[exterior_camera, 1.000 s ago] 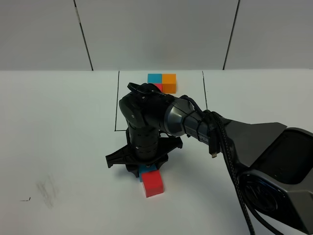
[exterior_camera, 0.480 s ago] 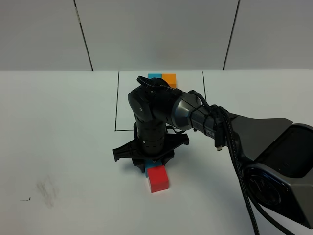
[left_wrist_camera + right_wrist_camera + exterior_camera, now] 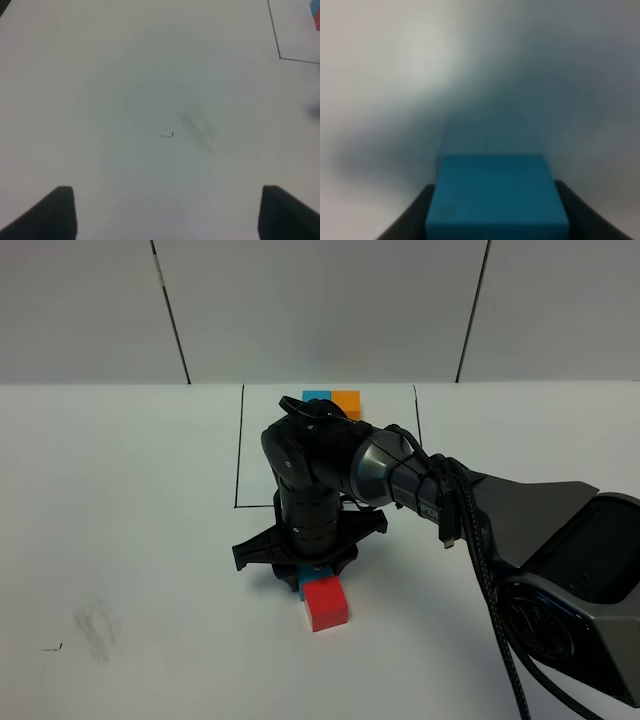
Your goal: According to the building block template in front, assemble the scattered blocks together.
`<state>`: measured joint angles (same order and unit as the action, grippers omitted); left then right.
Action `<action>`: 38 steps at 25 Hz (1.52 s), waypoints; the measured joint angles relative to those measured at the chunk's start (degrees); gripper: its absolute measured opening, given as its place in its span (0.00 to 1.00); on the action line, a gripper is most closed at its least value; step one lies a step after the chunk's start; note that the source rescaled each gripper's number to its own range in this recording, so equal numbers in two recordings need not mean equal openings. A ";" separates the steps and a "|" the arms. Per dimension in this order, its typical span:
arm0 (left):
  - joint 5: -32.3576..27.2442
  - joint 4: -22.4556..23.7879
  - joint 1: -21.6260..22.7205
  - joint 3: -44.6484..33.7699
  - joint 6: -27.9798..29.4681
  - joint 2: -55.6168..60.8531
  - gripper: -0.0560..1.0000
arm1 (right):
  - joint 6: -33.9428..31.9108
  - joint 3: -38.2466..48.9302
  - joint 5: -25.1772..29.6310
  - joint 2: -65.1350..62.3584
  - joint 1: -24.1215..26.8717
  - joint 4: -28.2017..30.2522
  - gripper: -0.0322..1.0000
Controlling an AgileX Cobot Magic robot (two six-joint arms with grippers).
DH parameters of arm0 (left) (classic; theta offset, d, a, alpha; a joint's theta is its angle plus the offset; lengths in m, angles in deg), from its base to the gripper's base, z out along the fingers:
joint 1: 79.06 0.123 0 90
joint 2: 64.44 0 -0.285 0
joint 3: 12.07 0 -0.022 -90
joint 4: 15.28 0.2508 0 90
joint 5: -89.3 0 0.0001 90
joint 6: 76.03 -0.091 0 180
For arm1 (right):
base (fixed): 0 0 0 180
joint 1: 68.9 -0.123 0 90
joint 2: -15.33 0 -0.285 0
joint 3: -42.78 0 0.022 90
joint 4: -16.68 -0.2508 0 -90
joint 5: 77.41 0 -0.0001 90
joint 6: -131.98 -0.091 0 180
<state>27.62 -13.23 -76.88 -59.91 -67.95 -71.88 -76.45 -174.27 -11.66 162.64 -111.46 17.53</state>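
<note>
The building block template [image 3: 340, 399] lies at the back inside the black outline; only its blue and orange cubes show, the rest is behind the arm. Of the scattered blocks, a red cube [image 3: 326, 604] sits on the table in front, touching a blue cube [image 3: 298, 585]. My right gripper [image 3: 303, 575] reaches down from above and is shut on the blue cube [image 3: 495, 195], which fills the space between its dark fingers [image 3: 417, 212]. My left gripper [image 3: 167, 215] shows only in its wrist view, open over bare table with nothing between its fingertips.
A black rectangle outline [image 3: 238, 455] marks the middle of the white table. A faint grey smudge and a small black mark [image 3: 171, 134] lie on the table's left part. The right arm's dark body stretches in from the lower right.
The right gripper has shifted a little to the right with the blue cube, and the red cube beside it moved the same way. The left gripper has stayed where it was.
</note>
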 joint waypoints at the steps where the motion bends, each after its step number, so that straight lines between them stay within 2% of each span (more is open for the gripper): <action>1: 0.00 0.00 0.00 0.00 0.00 0.00 1.00 | 0.22 0.00 0.00 0.00 0.00 0.00 0.22; 9: 0.00 0.00 0.00 0.00 0.00 0.00 1.00 | 2.59 0.00 -0.10 0.00 0.00 -0.09 0.24; 11: 0.00 0.00 0.00 0.00 0.00 0.00 1.00 | 2.99 0.00 -0.10 0.13 0.00 -0.09 0.34; 17: 0.00 0.00 0.00 0.00 0.00 0.00 1.00 | 3.42 0.00 -0.10 0.52 0.07 -0.34 0.86; 20: 0.00 0.00 0.00 0.00 0.00 0.00 1.00 | 3.46 0.00 -0.10 0.52 0.07 -0.42 0.97; 23: 0.00 0.00 0.00 0.00 0.00 0.00 1.00 | 3.46 0.00 -0.45 0.08 0.07 0.12 1.00; 30: 0.00 0.00 0.00 0.00 0.00 0.00 1.00 | 3.90 0.00 -1.31 -6.54 0.07 4.11 0.97; 35: 0.00 0.00 0.00 0.00 0.00 0.00 1.00 | 4.59 0.00 -0.45 -13.49 0.10 10.19 0.95; 38: 0.00 0.00 0.00 0.00 0.00 0.00 1.00 | 4.76 0.00 2.45 -18.05 0.59 14.77 0.93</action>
<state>27.62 -13.23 -76.88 -59.91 -67.95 -71.88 -71.69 -174.27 -9.21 144.59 -110.87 32.30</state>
